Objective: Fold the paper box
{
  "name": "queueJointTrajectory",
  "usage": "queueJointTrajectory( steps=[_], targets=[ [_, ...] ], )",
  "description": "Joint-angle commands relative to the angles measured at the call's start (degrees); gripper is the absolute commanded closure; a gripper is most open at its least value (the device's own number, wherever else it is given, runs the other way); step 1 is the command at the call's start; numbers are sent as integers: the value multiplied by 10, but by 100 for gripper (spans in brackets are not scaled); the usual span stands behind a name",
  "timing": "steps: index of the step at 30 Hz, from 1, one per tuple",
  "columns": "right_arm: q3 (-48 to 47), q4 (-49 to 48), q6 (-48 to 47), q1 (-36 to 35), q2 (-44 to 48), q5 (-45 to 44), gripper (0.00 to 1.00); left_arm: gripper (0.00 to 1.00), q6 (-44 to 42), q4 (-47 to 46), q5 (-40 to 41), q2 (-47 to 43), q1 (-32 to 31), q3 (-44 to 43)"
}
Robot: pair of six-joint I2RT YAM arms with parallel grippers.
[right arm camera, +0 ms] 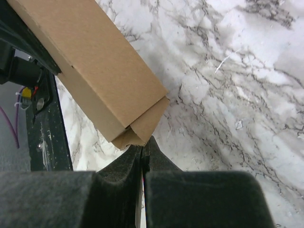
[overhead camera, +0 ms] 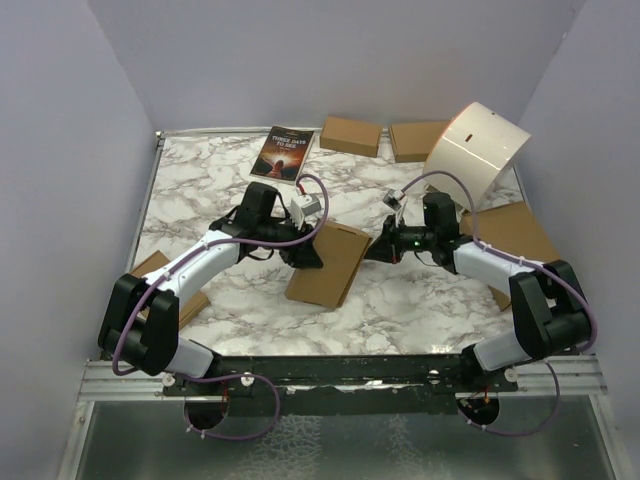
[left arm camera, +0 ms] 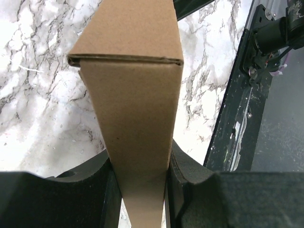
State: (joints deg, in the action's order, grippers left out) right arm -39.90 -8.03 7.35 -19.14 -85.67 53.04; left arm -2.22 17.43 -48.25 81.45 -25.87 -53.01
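The paper box (overhead camera: 328, 265), plain brown cardboard folded into a shallow closed shape, is held tilted above the table's middle. My left gripper (overhead camera: 306, 254) is shut on its left edge. In the left wrist view the box (left arm camera: 133, 90) runs up between the black fingers (left arm camera: 185, 166), clamped on both sides. My right gripper (overhead camera: 373, 250) is shut at the box's right side. In the right wrist view its closed tips (right arm camera: 144, 142) touch the box's near corner (right arm camera: 137, 126), where a small flap sticks out. I cannot tell whether that flap is pinched.
A book (overhead camera: 283, 153), two small brown boxes (overhead camera: 351, 135) (overhead camera: 418, 140) and a curved white sheet (overhead camera: 478, 150) stand at the back. A large flat brown box (overhead camera: 515, 235) lies under the right arm, another brown piece (overhead camera: 158, 272) under the left. A black rail (overhead camera: 340, 365) runs along the near edge.
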Motion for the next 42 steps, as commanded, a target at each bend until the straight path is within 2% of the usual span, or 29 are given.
queueJointTrajectory(
  steps=[1,6,13,16,23,27,31,36,38,42],
  targets=[
    [-6,-53,7,-10,25,7,99,100,-16,-1,24,12,-3,3],
    [-15,-30,-5,-11,9,-9,99,100,-8,-10,22,9,-3,5],
    [-4,18,-27,-8,-12,-92,98,100,25,-36,50,4,-3,18],
    [5,6,-4,-8,-30,-81,96,100,56,-62,65,-1,-3,31],
    [27,-74,115,-12,-76,-39,97,100,131,-146,93,-29,-3,76],
    [25,-98,131,-50,-92,-21,98,100,161,-173,108,-35,-4,92],
    [15,-103,137,-93,-91,3,99,100,187,-165,125,-30,-4,78],
    [14,-97,145,-96,-71,0,99,100,202,-114,158,-17,-5,40],
    [8,-76,126,-96,-70,-27,99,100,199,-102,165,-13,-4,31],
    [-30,20,55,-65,-62,-166,97,100,172,-59,169,-2,0,9]
  ],
)
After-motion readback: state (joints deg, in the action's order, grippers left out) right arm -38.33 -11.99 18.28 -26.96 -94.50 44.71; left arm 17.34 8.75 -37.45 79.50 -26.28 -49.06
